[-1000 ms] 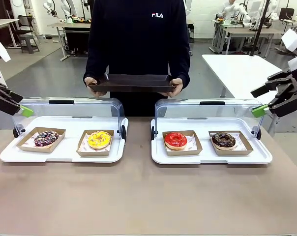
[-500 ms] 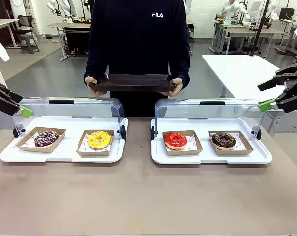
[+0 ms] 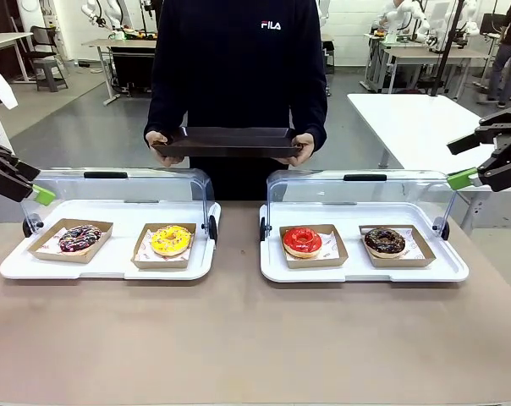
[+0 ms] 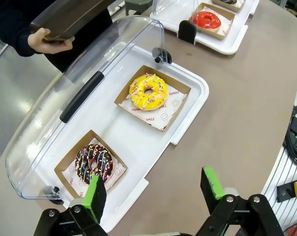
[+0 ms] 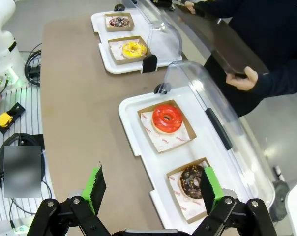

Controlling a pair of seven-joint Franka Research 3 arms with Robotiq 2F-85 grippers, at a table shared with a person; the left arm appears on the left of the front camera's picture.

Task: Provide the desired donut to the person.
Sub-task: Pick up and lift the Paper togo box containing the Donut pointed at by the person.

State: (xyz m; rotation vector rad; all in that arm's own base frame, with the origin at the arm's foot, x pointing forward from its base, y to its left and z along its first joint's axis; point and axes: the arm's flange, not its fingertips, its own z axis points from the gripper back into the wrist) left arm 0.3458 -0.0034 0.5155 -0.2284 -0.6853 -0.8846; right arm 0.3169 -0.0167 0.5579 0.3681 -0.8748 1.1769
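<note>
Sensibly, wait for a cue: the person (image 3: pixel 236 76) holds a dark tray (image 3: pixel 230 139) at the far side and, as far as I can tell, singles out none of the sprinkled donut (image 3: pixel 79 238), yellow donut (image 3: pixel 171 240), red donut (image 3: pixel 302 241) or chocolate donut (image 3: pixel 384 242) in their card boats (image 3: pixel 338 252) on the white trays (image 3: pixel 357 275). The left gripper (image 4: pixel 153 189) and right gripper (image 5: pixel 151 186) hang empty, jaws spread wide; whichever goes should pinch a boat's wall, not icing.

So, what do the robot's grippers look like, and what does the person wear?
The left gripper and the right gripper are black two-finger linkages with green pads. The person wears a black long-sleeved sweatshirt with a small white FILA logo.
</note>
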